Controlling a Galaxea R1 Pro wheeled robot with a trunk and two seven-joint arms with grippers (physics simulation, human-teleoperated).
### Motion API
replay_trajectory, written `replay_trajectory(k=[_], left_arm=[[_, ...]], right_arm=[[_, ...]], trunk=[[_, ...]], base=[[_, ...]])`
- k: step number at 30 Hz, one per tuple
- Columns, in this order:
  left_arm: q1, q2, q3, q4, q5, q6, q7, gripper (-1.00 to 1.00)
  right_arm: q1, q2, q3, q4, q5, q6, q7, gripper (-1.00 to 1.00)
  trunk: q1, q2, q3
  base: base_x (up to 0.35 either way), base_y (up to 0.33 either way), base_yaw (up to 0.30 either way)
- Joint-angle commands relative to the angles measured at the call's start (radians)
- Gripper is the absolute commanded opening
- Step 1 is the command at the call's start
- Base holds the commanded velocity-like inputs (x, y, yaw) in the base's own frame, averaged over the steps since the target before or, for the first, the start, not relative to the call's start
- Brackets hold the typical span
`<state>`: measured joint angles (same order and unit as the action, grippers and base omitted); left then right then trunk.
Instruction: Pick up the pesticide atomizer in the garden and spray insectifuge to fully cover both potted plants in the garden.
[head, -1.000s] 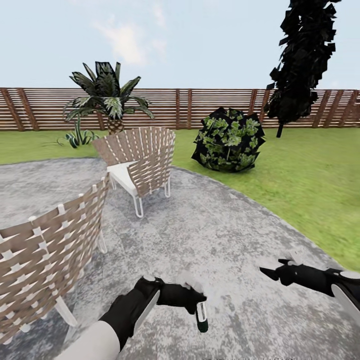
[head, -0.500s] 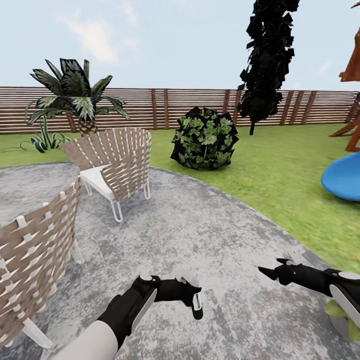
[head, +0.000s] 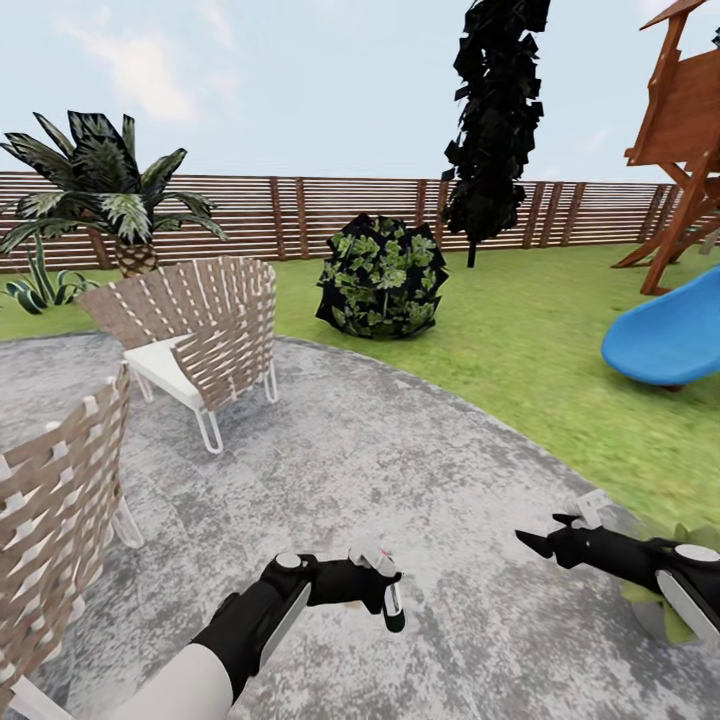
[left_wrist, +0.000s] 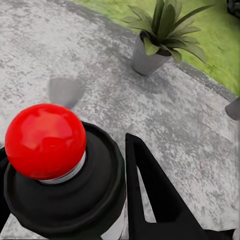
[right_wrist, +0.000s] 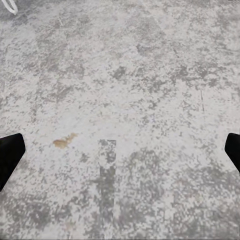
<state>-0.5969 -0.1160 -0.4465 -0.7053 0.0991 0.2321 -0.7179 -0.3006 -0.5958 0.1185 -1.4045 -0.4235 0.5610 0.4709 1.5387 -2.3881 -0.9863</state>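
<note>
While the left hand (head: 385, 590) pinches the pesticide atomizer (head: 392, 598) by its rigid, light-looking body, the right hand (head: 540, 540) hangs spread; one potted plant (left_wrist: 159, 34) sits near.

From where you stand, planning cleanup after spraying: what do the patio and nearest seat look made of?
The patio looks like rough stone or concrete: mottled grey, matte. The seat looks like woven brown wicker strips on a white, probably metal, frame.
</note>
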Motion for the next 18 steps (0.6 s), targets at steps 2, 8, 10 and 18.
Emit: replay_trajectory(k=[2,8,10,18], left_arm=[[0.0,-0.002,0.001,0.017,0.003,-0.001,0.006,-1.0],[0.0,-0.003,0.002,0.018,0.004,-0.002,0.017,-1.0],[0.0,-0.006,-0.008,0.019,0.002,-0.002,0.008,-1.0],[-0.003,-0.006,-0.022,0.02,0.002,-0.008,-0.047,-1.0]], right_arm=[[0.0,0.006,0.0,-0.004,-0.001,-0.005,0.004,1.0],[0.0,0.007,-0.001,-0.008,-0.001,-0.004,0.009,1.0],[0.0,0.006,-0.002,-0.009,-0.001,-0.005,0.01,1.0],[0.0,0.005,-0.003,-0.01,-0.002,0.072,0.116,1.0]], trunk=[[0.0,0.0,0.0],[0.0,0.0,0.001],[0.0,0.0,0.001],[0.0,0.0,0.002]], base=[[0.071,0.146,-0.025],[0.003,0.005,-0.1],[0.0,0.0,-0.271],[0.0,0.0,-0.289]])
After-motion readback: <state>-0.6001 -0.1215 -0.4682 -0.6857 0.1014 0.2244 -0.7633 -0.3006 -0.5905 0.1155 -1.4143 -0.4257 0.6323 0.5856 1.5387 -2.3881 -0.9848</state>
